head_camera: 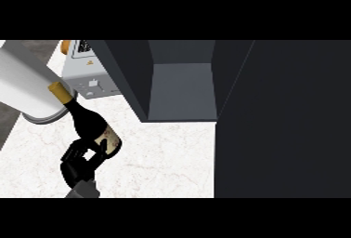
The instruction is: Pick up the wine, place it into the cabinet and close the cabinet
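A dark wine bottle (pixel 89 122) with a gold foil top and a tan label stands tilted to the upper left over the marble counter. My left hand (pixel 81 162) is curled round its lower body, fingers wrapped over the label. To the right stands the dark cabinet (pixel 182 90), its inside grey and showing no contents. Its door (pixel 284 116) hangs wide, filling the right side of the view. My right hand does not show.
A silver toaster (pixel 87 73) sits at the back left, just left of the cabinet. A large white cylinder (pixel 26 81) stands at the far left, close behind the bottle's neck. Marble counter (pixel 165 158) lies in front of the cabinet.
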Robot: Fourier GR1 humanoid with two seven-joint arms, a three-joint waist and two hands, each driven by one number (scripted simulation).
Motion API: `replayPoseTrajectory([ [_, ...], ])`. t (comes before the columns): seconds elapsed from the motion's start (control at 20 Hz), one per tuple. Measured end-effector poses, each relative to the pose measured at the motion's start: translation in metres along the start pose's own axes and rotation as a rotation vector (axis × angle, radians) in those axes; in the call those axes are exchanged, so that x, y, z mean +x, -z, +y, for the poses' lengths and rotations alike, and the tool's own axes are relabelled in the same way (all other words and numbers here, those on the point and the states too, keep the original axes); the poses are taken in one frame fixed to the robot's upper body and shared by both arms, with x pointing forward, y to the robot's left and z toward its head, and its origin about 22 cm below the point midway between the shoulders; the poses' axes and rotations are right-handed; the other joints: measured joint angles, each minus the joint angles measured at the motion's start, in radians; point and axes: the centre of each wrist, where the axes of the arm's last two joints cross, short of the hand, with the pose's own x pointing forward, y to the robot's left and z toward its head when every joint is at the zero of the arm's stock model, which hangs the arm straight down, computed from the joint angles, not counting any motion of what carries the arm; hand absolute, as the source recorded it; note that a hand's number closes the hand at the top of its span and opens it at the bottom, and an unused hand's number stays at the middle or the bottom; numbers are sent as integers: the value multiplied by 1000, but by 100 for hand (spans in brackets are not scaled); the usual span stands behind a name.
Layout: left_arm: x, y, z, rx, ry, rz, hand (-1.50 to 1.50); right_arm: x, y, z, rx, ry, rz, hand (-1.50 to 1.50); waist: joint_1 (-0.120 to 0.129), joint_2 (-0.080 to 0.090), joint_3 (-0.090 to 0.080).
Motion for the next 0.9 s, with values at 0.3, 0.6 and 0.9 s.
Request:
replayPoseTrajectory([
  [0.3,2,-10,20,-484,-25,68,150,0,-1,-2,-5,-5,9,-150,2,-6,2],
  [0.6,11,-27,40,-692,-96,120,150,0,0,1,-23,-6,3,-150,14,-5,-3],
  [0.9,32,-58,37,-771,-170,134,150,-3,0,-1,-24,1,7,-150,16,1,-12],
])
